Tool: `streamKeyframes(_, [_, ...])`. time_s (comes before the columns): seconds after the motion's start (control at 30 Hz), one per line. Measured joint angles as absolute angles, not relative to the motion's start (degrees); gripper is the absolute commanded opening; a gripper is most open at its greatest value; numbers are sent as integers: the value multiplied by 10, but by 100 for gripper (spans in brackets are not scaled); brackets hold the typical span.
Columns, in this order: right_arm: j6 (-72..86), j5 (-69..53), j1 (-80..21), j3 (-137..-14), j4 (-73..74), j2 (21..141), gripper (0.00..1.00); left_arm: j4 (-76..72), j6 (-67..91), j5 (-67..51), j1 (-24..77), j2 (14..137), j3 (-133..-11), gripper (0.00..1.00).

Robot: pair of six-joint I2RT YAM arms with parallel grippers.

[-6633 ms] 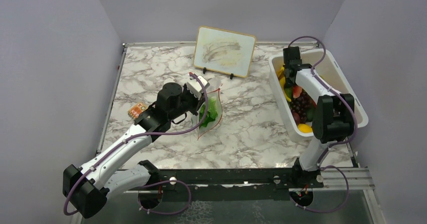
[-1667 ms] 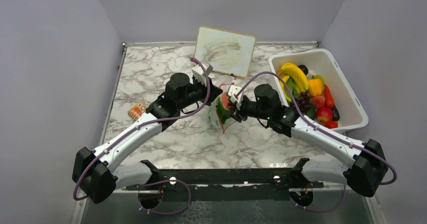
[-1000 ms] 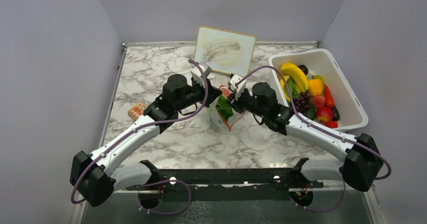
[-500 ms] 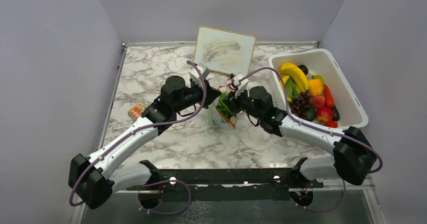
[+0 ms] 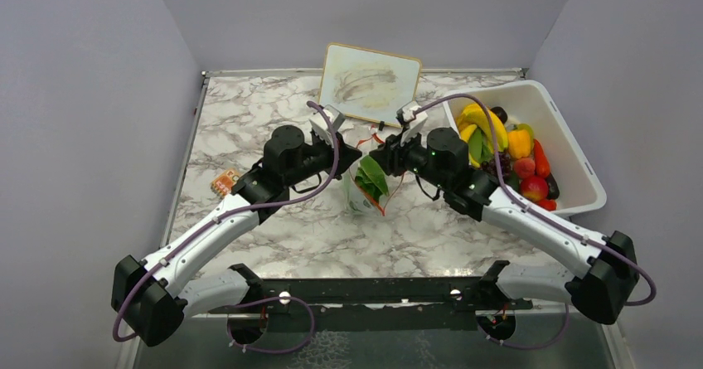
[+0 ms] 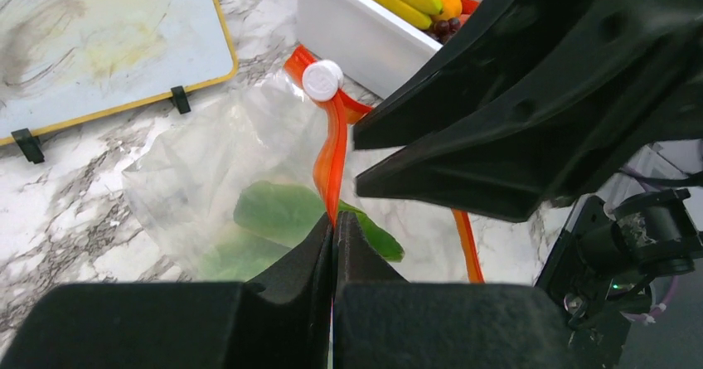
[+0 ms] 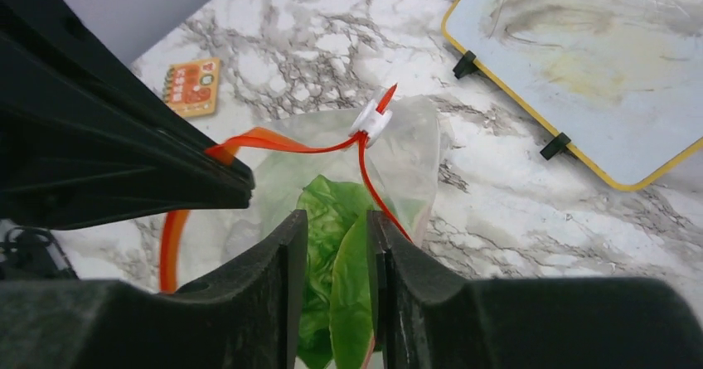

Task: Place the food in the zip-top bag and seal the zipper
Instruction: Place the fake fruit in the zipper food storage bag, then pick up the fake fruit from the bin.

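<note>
The clear zip-top bag [image 5: 358, 196] hangs at the table's middle with green lettuce [image 5: 370, 178] inside. My left gripper [image 5: 348, 148] is shut on the red-orange zipper [image 6: 332, 153] at the bag's mouth and holds it up; the jaws [image 6: 334, 224] pinch the strip below the white slider [image 6: 322, 80]. My right gripper [image 5: 383, 155] hovers just right of the mouth, its jaws [image 7: 337, 216] a little apart and holding nothing; the lettuce [image 7: 327, 294] shows through the gap. The mouth is open [image 7: 273, 143]. More food lies in the tub: banana [image 5: 485, 120], orange pepper [image 5: 520, 143], red pieces [image 5: 535, 188].
The white tub [image 5: 514, 87] stands at the right edge. A yellow-framed board [image 5: 370, 83] leans at the back centre. A small orange card [image 5: 224, 183] lies at the left. Grey walls enclose the marble table.
My right gripper came from the tub with a red piece, reached into the bag's mouth, then drew back up and to the right, empty. My left gripper kept its hold on the zipper.
</note>
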State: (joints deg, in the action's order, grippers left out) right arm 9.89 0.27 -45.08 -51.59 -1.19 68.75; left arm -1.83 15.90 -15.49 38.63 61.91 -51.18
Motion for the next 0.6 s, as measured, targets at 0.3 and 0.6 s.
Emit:
streamKeyframes(0.3, [133,0,-451,-575,108,600,45,3,160,-132,387,619,-512,0])
streamKeyframes(0.6, [127,126,-449,-651,194,591,48,52,110,-106,387,618,-528,0])
